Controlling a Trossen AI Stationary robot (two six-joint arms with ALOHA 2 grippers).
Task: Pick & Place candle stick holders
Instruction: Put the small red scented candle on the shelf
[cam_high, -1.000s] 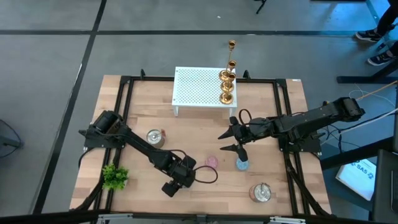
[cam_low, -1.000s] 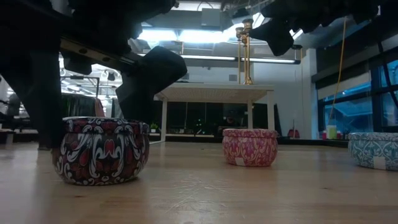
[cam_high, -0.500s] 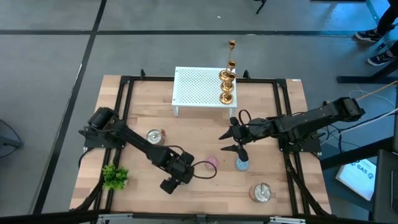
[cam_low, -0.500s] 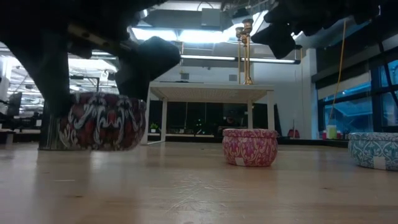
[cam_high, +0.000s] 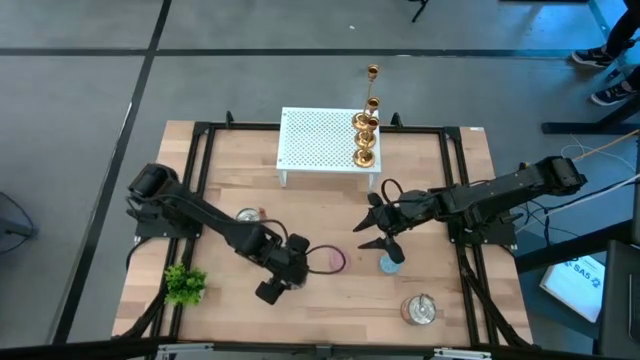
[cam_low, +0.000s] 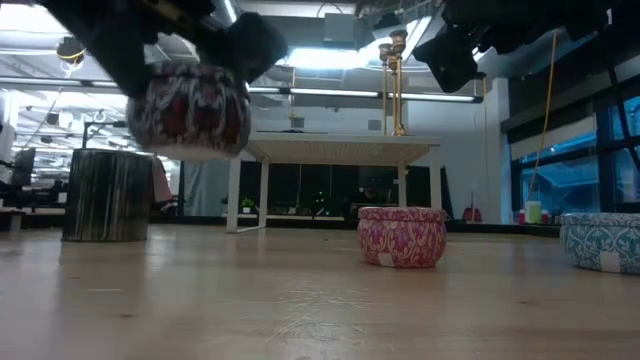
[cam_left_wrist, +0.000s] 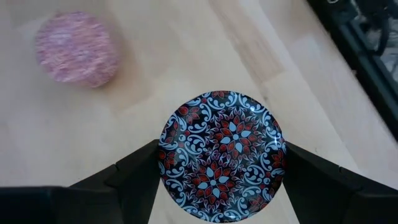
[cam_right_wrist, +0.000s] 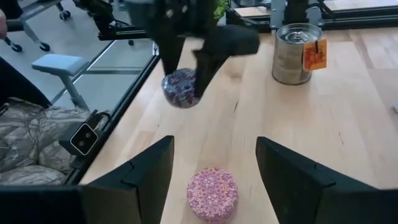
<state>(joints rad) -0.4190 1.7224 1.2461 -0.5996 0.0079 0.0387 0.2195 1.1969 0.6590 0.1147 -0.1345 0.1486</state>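
Since the earlier frame the left gripper (cam_high: 300, 262) has lifted the dark patterned tin (cam_low: 190, 108) off the table (cam_high: 320, 215) and now holds it in the air, jaws closed on its sides. The right gripper (cam_high: 374, 226) hangs above the table, jaws open and empty. The white rack (cam_high: 318, 140) carries the holders (cam_high: 365, 135) — gold, standing together at its right edge, none yet picked. I judge the task itself as under way.

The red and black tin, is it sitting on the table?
No, the left gripper holds the red and black tin up off the table.
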